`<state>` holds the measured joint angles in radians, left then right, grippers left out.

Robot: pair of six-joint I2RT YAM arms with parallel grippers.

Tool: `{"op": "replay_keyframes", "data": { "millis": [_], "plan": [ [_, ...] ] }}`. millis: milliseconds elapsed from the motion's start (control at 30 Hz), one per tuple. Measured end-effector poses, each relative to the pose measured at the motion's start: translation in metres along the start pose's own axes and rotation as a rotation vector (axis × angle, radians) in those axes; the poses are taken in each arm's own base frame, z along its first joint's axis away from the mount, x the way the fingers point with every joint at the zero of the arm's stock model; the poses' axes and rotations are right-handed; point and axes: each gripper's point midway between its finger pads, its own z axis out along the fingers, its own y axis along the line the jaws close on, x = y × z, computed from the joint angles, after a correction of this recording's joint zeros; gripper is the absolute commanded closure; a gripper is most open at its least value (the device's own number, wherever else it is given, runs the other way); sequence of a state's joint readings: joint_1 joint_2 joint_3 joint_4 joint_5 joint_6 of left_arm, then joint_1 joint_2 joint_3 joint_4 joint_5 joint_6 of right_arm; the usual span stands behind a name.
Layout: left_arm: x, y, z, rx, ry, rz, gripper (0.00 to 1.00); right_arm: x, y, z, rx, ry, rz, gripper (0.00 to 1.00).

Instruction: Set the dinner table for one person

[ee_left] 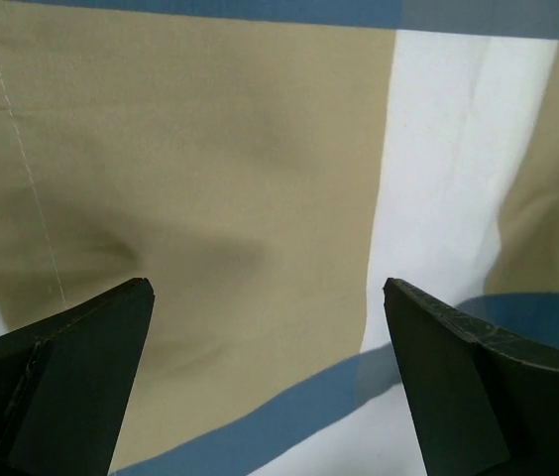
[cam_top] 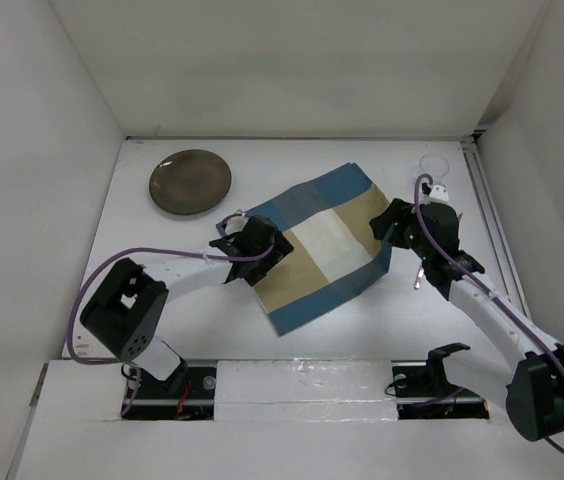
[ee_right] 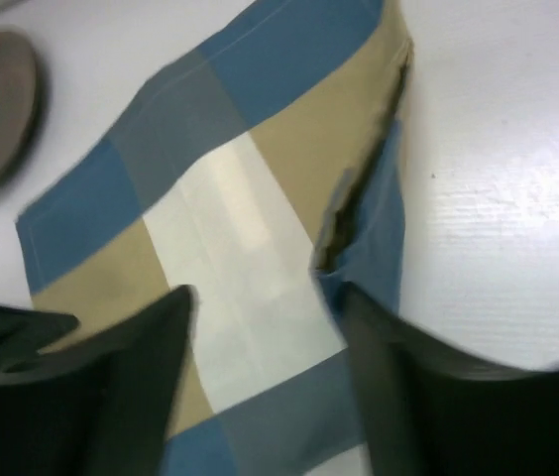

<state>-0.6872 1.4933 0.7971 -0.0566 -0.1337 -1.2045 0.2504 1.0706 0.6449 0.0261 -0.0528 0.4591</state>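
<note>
Smoothing was judged the step in hand: the placemat (cam_top: 327, 250) was spread skewed mid-way across the table (cam_top: 292, 165), its right edge rumpled. Both jaws were held open, left gripper (ee_left: 270, 327) over the cloth, right gripper (ee_right: 265, 302) at the fold, probably best pinched low and dragged toward the table's right edge.

The rectangular cloth placemat (cam_top: 327, 245) is a patchwork of blue and tan blocks around a white centre. Upper left, the round plate (cam_top: 190, 181) is dull brown-grey; the flat worktop (cam_top: 352, 330) is matte white.
</note>
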Motion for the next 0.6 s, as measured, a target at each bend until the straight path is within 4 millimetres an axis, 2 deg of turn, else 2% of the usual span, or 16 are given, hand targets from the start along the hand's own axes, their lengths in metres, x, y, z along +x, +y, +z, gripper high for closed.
{"op": "replay_keyframes", "data": {
  "millis": [33,67,100,133,200,267,333,433,500,600],
  "plan": [
    [0.000,0.001,0.005,-0.023,-0.004,-0.004,0.00,0.000,-0.002,-0.002,0.018,-0.002,0.004,0.19],
    [0.001,0.004,0.009,-0.052,-0.006,-0.004,0.00,-0.002,-0.005,-0.006,0.048,-0.019,0.002,0.09],
    [0.001,0.008,0.013,-0.080,-0.008,-0.005,0.00,-0.006,-0.005,-0.011,0.065,-0.041,0.008,0.09],
    [0.001,0.012,0.016,-0.109,-0.013,-0.005,0.00,-0.011,-0.002,-0.017,0.071,-0.067,0.000,0.00],
    [-0.002,0.009,0.018,-0.124,-0.024,-0.015,0.00,-0.024,0.007,-0.026,0.065,-0.122,-0.007,0.00],
    [-0.003,0.010,0.020,-0.143,-0.035,-0.021,0.00,-0.034,0.015,-0.022,0.068,-0.124,-0.018,0.00],
    [-0.004,0.010,0.021,-0.162,-0.046,-0.034,0.00,-0.047,0.025,-0.003,0.082,-0.099,-0.035,0.00],
    [-0.004,0.012,0.021,-0.188,-0.073,-0.049,0.00,-0.050,0.030,0.044,0.160,-0.019,-0.075,0.00],
    [-0.004,0.015,0.020,-0.204,-0.086,-0.067,0.00,-0.033,0.026,0.072,0.187,0.052,-0.108,0.00],
    [-0.006,0.019,0.019,-0.228,-0.107,-0.096,0.00,0.004,0.014,0.104,0.215,0.212,-0.152,0.00]
  ]
}}
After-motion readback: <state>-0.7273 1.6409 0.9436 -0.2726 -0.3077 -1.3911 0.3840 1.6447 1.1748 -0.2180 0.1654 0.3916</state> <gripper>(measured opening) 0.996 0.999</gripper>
